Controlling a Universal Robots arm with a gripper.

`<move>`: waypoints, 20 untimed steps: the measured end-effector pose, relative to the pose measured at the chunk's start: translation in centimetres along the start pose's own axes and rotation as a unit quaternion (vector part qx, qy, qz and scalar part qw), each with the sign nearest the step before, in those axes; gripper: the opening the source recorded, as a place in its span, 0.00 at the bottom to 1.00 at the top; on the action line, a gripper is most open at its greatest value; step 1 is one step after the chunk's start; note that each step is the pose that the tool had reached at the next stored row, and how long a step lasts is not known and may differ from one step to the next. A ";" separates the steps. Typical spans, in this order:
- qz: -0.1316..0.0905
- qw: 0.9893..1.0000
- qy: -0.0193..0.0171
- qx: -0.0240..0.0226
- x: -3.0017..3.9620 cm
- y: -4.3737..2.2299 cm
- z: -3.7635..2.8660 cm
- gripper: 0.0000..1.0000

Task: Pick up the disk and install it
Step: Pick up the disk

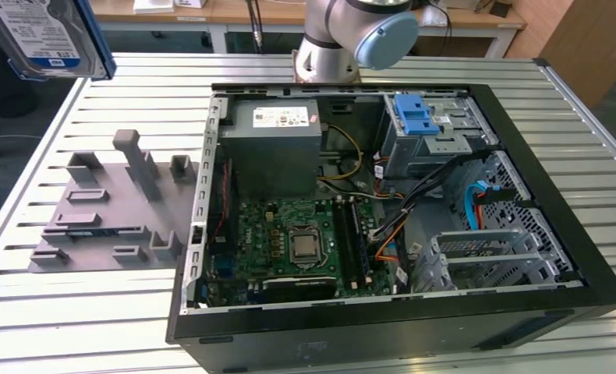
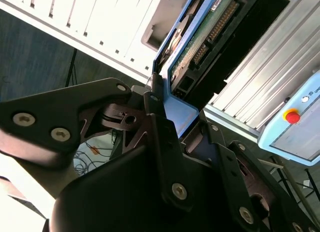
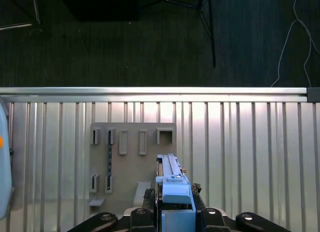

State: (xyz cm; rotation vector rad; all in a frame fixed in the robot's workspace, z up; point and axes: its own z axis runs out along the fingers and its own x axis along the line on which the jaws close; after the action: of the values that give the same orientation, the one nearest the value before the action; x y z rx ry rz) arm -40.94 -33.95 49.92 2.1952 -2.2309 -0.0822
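The disk (image 1: 40,35), silver with a blue-and-white label and blue side rails, hangs high at the exterior view's upper left, above the table's far left corner. In the first wrist view the disk (image 3: 171,184) stands edge-on, and my gripper (image 3: 175,216) is shut on its blue rail end, over the grey fixture plate (image 3: 131,174). In the second wrist view the disk (image 2: 202,39) shows its green circuit-board side, and the black fingers (image 2: 159,123) of my gripper (image 2: 181,126) clamp its blue end.
An open black computer case (image 1: 557,179) lies on the slatted metal table (image 1: 100,327), with a grey power-supply box (image 1: 277,144), a motherboard (image 1: 298,241) and a blue-latched drive cage (image 1: 423,121) inside. A pendant with a red button (image 2: 291,115) sits nearby. The arm's base (image 1: 334,47) stands behind the case.
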 end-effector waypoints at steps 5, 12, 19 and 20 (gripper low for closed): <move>0.000 1.000 0.000 0.000 0.19 -0.22 -0.02 0.37; 0.000 1.000 0.000 0.000 0.60 -0.42 -0.04 0.37; 0.000 1.000 0.000 0.000 1.04 -0.94 -0.07 0.37; 0.000 1.000 0.000 0.000 1.09 -1.01 -0.08 0.37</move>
State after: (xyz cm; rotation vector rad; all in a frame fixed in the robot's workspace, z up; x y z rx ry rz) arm -39.94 -35.06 49.93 2.1951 -2.2309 -0.0822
